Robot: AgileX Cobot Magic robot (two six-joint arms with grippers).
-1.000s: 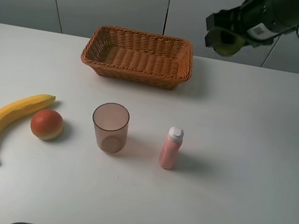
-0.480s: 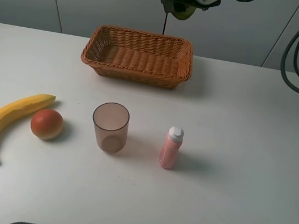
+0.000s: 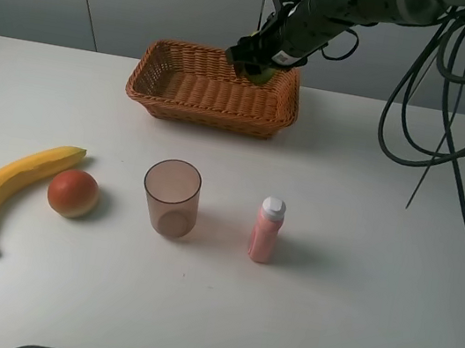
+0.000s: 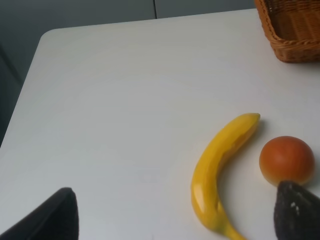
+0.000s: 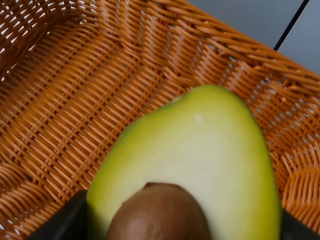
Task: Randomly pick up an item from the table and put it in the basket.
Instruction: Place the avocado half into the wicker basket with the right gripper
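Right tool (image 3: 253, 60) clamped on avocado half (image 5: 200, 165), cut face toward wrist camera. Basket (image 3: 206, 119) floor below tool, rim just beside it. Risk: release this near rim, avocado half strikes wicker edge, rolls out onto table (image 3: 358, 275). Left tool (image 4: 180, 220) spread, empty.

A dark robot pincer (image 3: 254, 58) clasps a green avocado half (image 3: 262, 75). Just beneath it sits a wicker basket (image 3: 197, 116). Well in front of it, on the white table (image 3: 387, 209), stand a cup (image 3: 171, 197) and pink bottle (image 3: 266, 230).
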